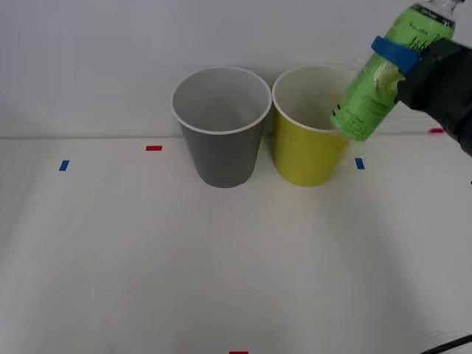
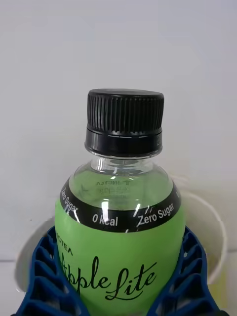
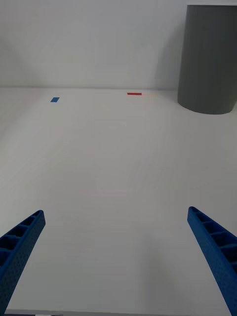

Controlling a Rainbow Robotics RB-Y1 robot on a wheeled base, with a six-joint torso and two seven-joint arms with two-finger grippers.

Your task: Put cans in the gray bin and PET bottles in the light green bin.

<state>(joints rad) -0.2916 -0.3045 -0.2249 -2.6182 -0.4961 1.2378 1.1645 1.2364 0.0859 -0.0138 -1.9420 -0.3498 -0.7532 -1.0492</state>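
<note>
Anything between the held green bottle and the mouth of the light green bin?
Nothing: in the front view the green bottle, held by the right gripper, hangs tilted over the light green bin rim, open air between.

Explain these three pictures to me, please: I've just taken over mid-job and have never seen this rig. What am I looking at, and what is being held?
It is a two-armed robot at a white table. The wide picture looks down from above its arms. The other two come from cameras on each wrist, with that arm's blue fingers at the bottom edge.

On the table stand a gray bin and, beside it, a light green bin, with small tape marks around.

The right gripper is shut on a green PET bottle with a black cap, held tilted in the air by the light green bin's rim. The left gripper is open over bare table.
</note>
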